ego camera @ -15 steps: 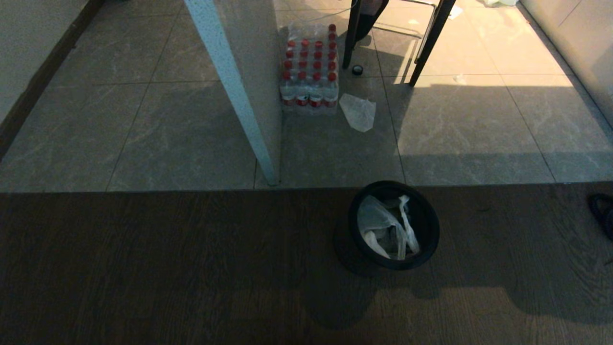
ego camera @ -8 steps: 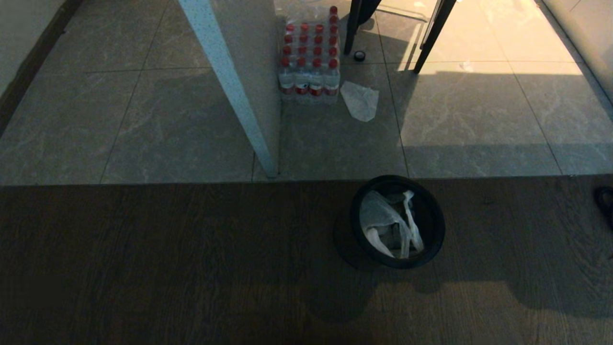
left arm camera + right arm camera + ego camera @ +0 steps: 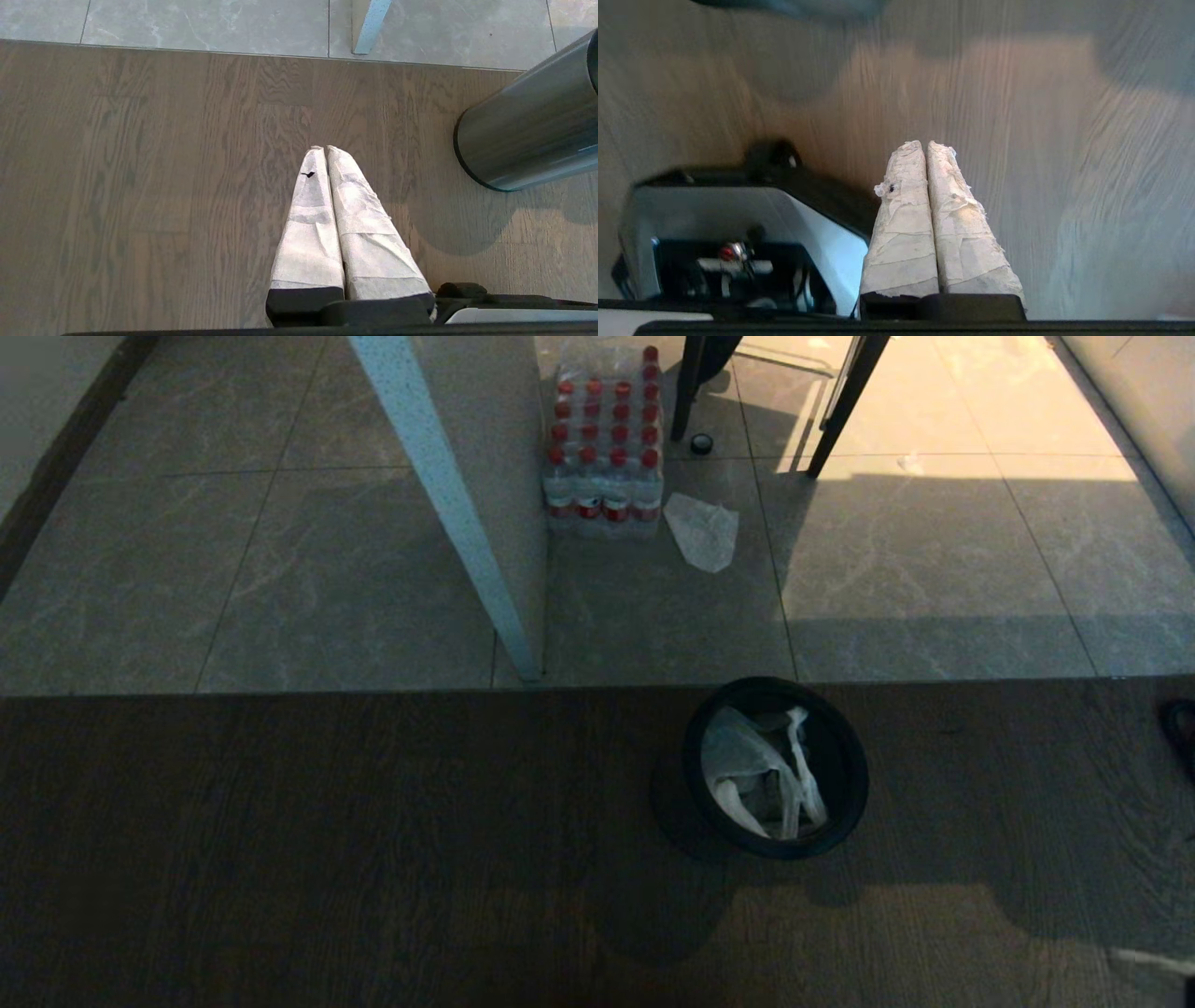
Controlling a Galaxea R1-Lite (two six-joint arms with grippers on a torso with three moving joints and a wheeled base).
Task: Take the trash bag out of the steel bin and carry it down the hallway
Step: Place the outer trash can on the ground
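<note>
The steel bin (image 3: 845, 803) stands on the dark wood floor, just short of the tiled hallway floor (image 3: 327, 569). The trash bag (image 3: 747, 761), thin and white, lies crumpled inside it with a loop handle (image 3: 801, 775) draped toward the rim. My left gripper (image 3: 325, 148) is shut and empty, low over the wood, with the steel bin (image 3: 528, 126) off to one side. My right gripper (image 3: 924, 143) is shut and empty over the wood beside my base. A pale sliver of the right arm (image 3: 1148, 959) shows at the head view's lower right corner.
A shrink-wrapped pack of red-capped bottles (image 3: 605, 448) and a flat whitish bag (image 3: 702, 530) lie on the tiles beyond the bin. A pale partition edge (image 3: 448, 504) runs down to the wood. Black furniture legs (image 3: 840, 401) stand behind. My base (image 3: 738, 233) is close by.
The head camera tilted, so the whole scene sits slightly higher in the picture. A pale sliver of my right arm has come into the lower right corner. Bin and bag have not moved.
</note>
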